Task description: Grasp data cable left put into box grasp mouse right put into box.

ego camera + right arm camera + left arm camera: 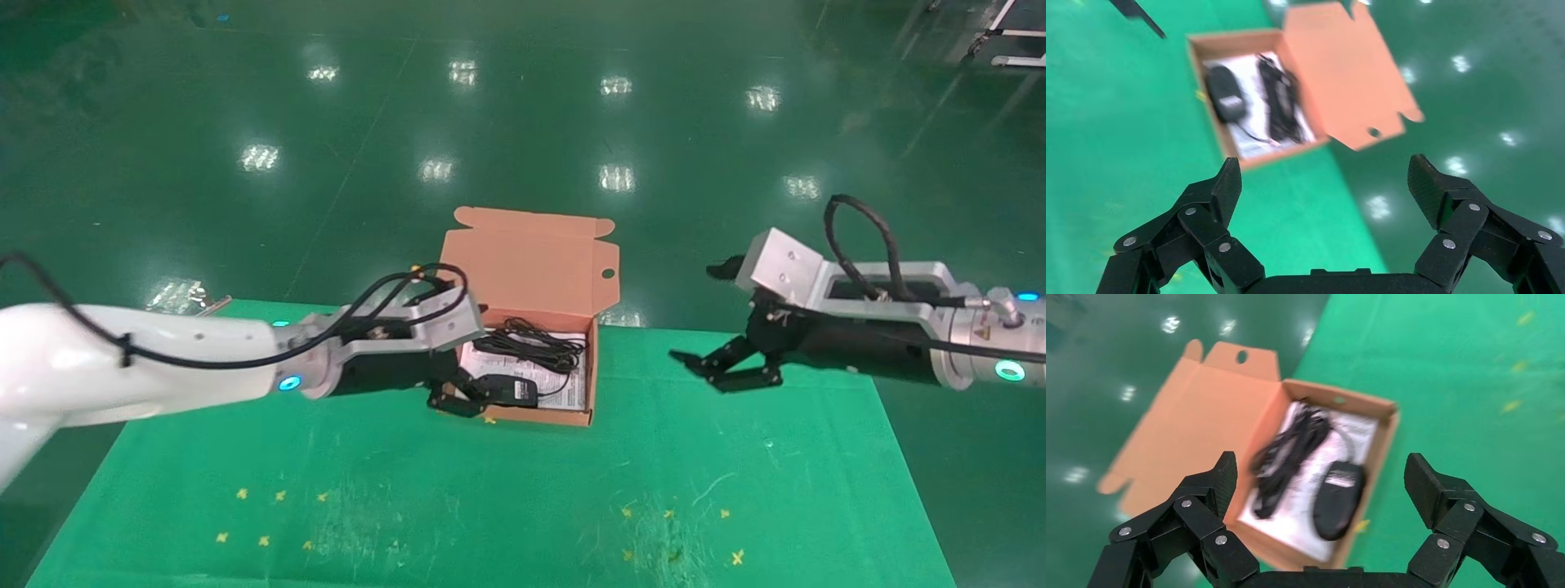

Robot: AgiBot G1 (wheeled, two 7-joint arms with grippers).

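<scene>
The orange-brown box [595, 367] stands open on the green table, lid up at the back. Inside on the white leaflet lie the black data cable [531, 340] at the back and the black mouse [508, 389] at the front. The left wrist view shows the box [1384, 435], cable [1291, 447] and mouse [1338, 499]; the right wrist view shows the box [1254, 160], cable [1280, 101] and mouse [1225, 93]. My left gripper [454, 396] is open and empty at the box's left front corner. My right gripper [723, 371] is open and empty, well right of the box.
The green table mat [523, 506] carries small yellow cross marks at the front left and front right. Beyond the table's far edge is shiny dark green floor [523, 122]. The open lid [531, 261] rises behind the box.
</scene>
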